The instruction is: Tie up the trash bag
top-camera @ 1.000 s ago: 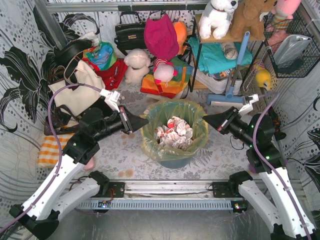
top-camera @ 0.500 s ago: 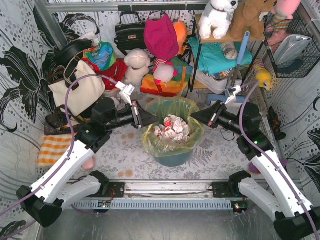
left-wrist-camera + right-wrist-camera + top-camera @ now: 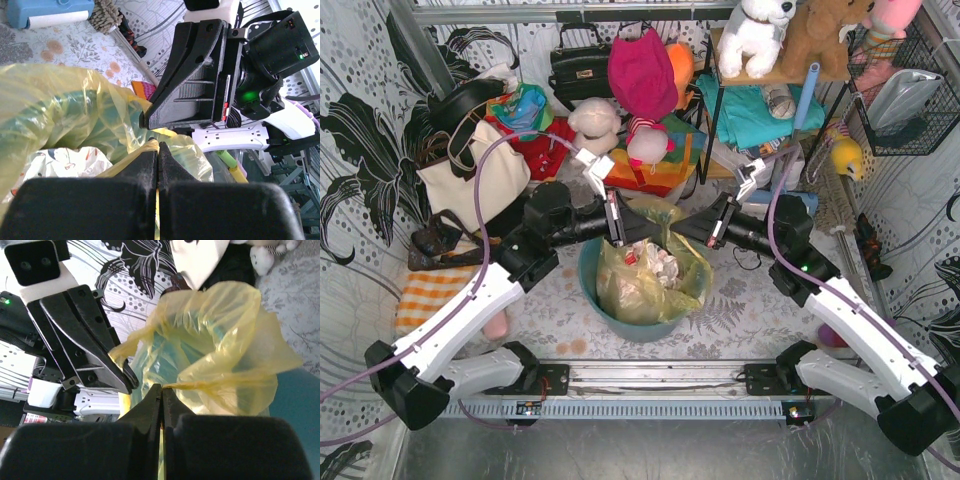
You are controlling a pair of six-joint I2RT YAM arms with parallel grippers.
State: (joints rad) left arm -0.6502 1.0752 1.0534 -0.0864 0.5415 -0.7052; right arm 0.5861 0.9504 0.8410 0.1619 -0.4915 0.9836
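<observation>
Floral floor [image 3: 735, 312], trash bag [image 3: 625, 290] edges pinched, jaws nearly meeting

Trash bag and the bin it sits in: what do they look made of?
The trash bag looks like thin yellow plastic film, translucent, slightly glossy: it crinkles sharply and crumpled paper shows through. The bin seems rigid moulded plastic, teal, smooth: its rounded wall keeps an even shape.
</observation>
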